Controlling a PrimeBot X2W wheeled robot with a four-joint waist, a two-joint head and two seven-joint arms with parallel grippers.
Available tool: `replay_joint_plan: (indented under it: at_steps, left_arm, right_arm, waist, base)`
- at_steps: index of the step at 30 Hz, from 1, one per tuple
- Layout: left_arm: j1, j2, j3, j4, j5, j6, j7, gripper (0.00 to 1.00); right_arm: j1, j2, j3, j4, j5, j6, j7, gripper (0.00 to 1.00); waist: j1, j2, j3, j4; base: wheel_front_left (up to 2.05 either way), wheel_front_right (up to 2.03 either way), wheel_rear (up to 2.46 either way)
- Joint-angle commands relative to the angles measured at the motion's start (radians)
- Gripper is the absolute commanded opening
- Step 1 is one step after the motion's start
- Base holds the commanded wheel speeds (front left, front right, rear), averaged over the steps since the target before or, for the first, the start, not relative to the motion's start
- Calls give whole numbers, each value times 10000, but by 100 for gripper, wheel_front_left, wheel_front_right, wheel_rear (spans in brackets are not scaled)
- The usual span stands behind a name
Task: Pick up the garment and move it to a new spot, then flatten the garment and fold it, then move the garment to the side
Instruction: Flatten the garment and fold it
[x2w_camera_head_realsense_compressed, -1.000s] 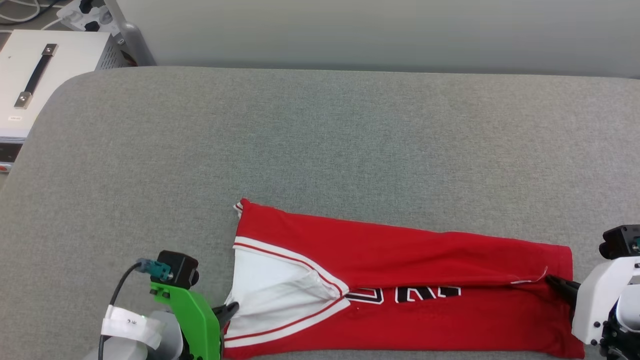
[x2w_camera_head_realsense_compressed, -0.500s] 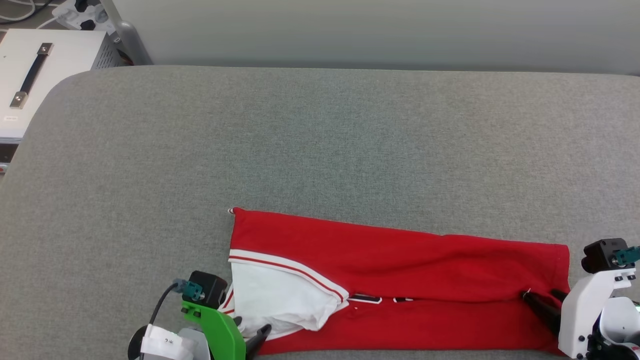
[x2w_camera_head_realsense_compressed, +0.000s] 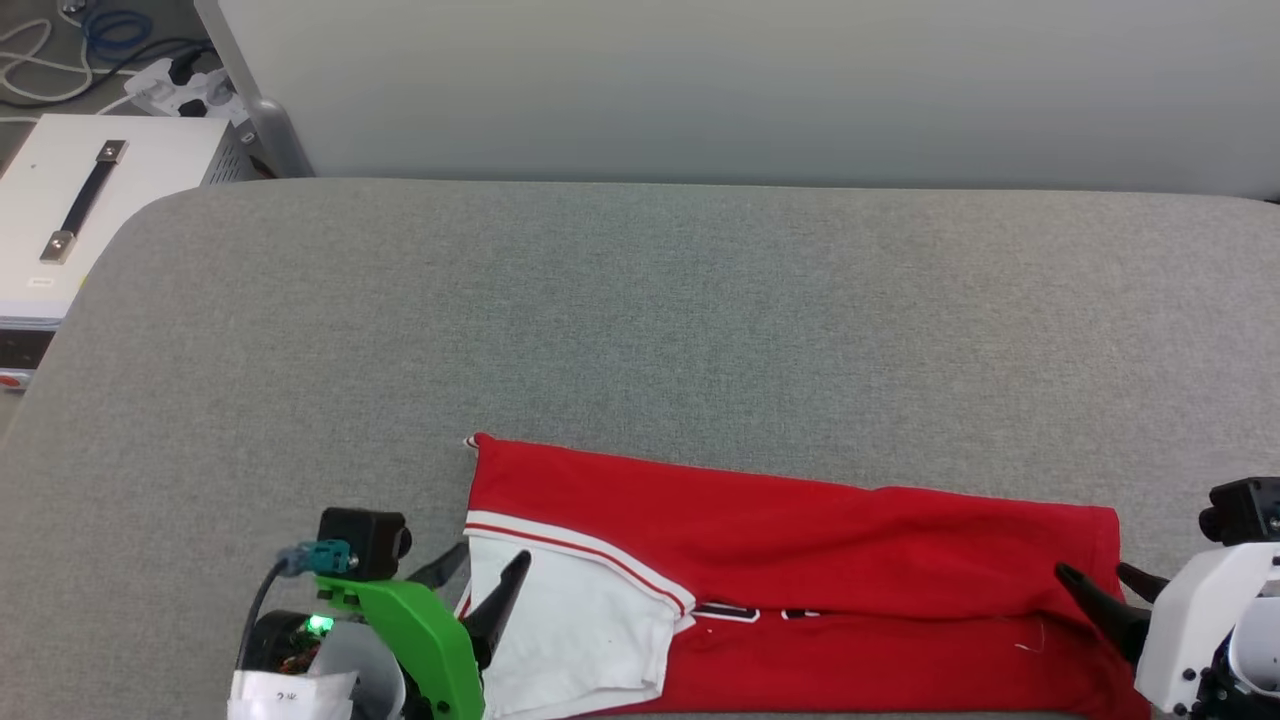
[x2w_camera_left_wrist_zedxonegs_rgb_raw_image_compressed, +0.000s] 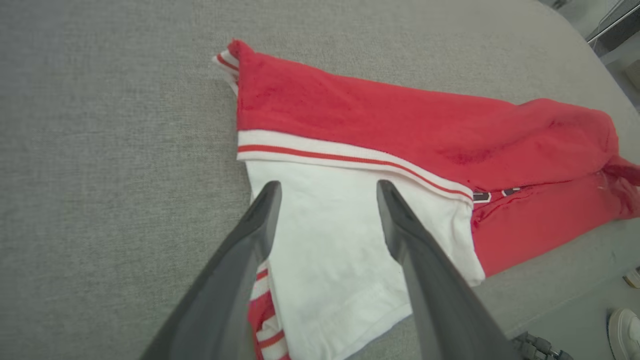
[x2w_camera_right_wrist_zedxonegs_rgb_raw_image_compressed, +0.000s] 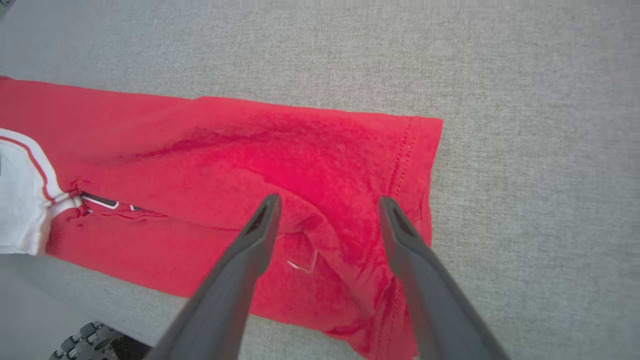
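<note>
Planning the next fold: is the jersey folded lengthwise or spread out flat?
Folded lengthwise: the red jersey lies as a narrow band on the grey fabric surface, its far half covering all but slivers of the print.

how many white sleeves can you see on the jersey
1. One white sleeve lies at the left end of the garment, in front of the open left gripper. A second sleeve may be hidden inside the fold.

The jersey T-shirt (x2w_camera_head_realsense_compressed: 820, 530) is red, its sleeve (x2w_camera_head_realsense_compressed: 575, 625) white with red-white striped trim, lettering black outlined white; the padded surface (x2w_camera_head_realsense_compressed: 640, 320) is grey.
</note>
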Motion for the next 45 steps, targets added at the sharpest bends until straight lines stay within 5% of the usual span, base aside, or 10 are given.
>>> replay_joint_plan:
  at_steps: [1, 8, 14, 20, 27, 31, 45]
  left_arm:
    - [139, -7, 101, -20, 182, 18, -305, 100]
    - [-40, -99, 488, -144, 1841, -119, -3192, 100]
    - [57, -635, 1773, -731, 3459, 80, -3527, 100]
    - [912, -1722, 3985, -1588, 5378, -537, -3532, 100]
    - [1630, -2971, 5558, -1338, 6664, -1896, -3534, 100]
    - [1708, -3409, 6006, -1135, 7043, -2307, -3534, 100]
    - [1772, -3617, 6082, -866, 7154, -2516, -3535, 100]
  right_arm:
    - [161, 104, -180, -86, 3, -7, 113, 100]
    - [222, 1192, -1945, -57, 115, -7, 1447, 100]
    - [-144, 1840, -3142, 374, -280, -7, 2251, 100]
    - [-793, 2162, -4065, 955, -1106, -7, 2418, 100]
    - [-1235, 2334, -4319, 1743, -1339, -7, 2714, 100]
    - [-1196, 2414, -4181, 2011, -1209, -7, 2842, 100]
    - [-915, 2844, -3145, 2644, -626, -7, 2619, 100]
  waist:
    - [0, 0, -65, 30]
    - [0, 0, -48, 144]
    - [0, 0, 169, 268]
    - [0, 0, 531, 347]
    - [0, 0, 845, 488]
    - [0, 0, 912, 598]
    - [0, 0, 681, 657]
  base:
    - [0, 0, 0]
    - [0, 0, 0]
    - [0, 0, 0]
    - [0, 0, 0]
    - [0, 0, 0]
    - [0, 0, 0]
    - [0, 0, 0]
